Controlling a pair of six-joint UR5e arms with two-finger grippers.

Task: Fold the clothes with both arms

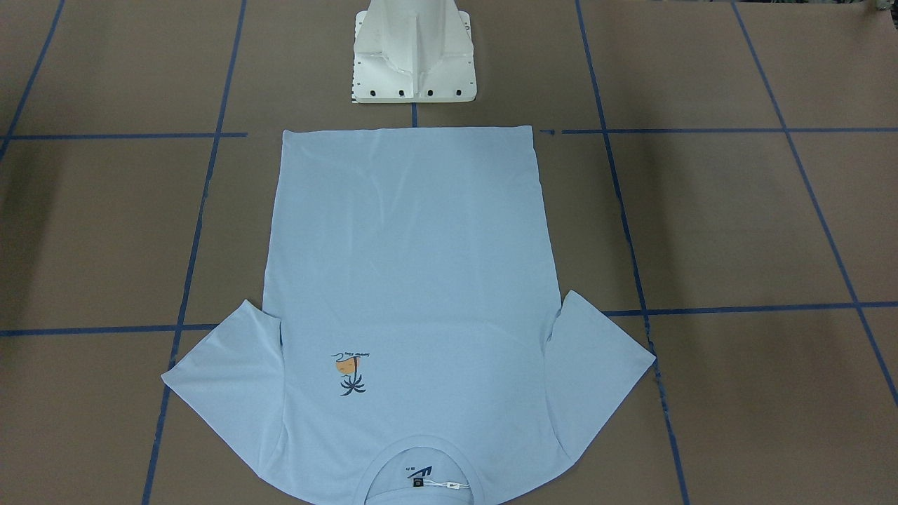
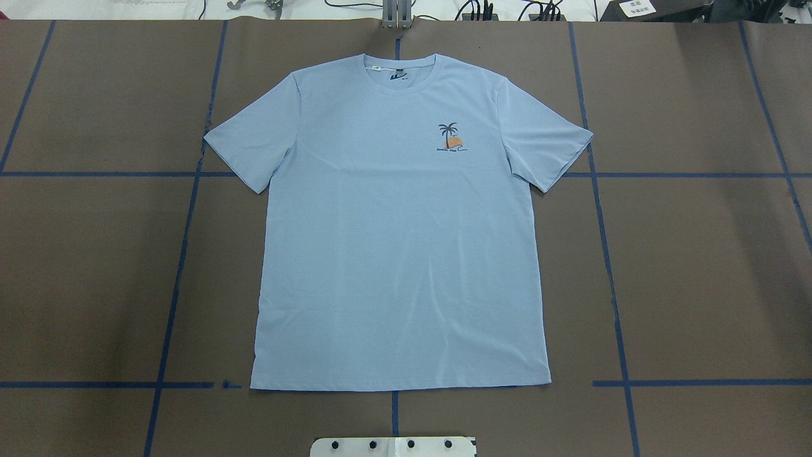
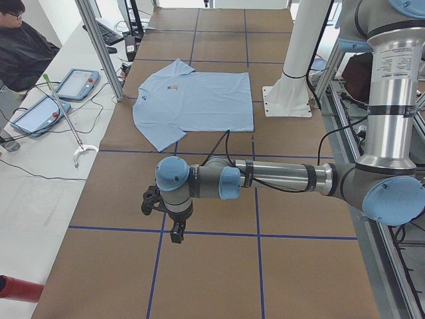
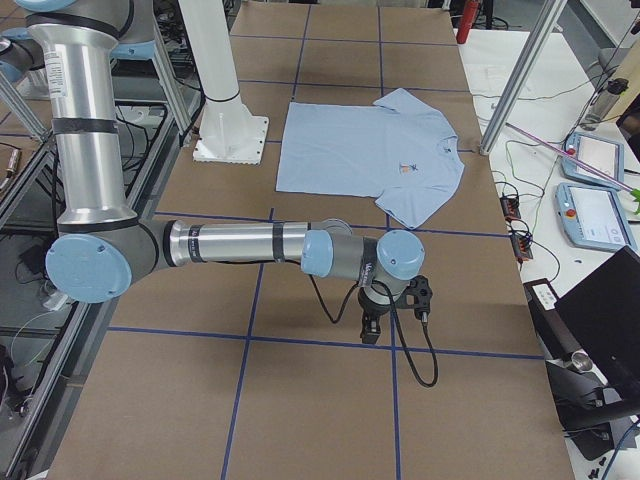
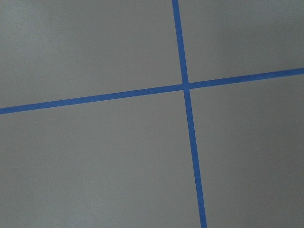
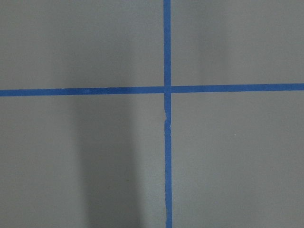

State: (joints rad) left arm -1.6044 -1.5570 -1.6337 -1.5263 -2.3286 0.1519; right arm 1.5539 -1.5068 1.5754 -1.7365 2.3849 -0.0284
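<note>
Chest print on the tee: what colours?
Chest print: dark palm tree on orange; best in overhead exterior.

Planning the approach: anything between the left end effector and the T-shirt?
Only bare table and a blue tape line between left end effector and T-shirt, per exterior left view.

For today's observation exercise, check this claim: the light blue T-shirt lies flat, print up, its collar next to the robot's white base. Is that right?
Not quite. The T-shirt lies flat, print up, but its hem, not its collar, is next to the white base; the collar lies at the far end. The overhead exterior view shows this.
</note>
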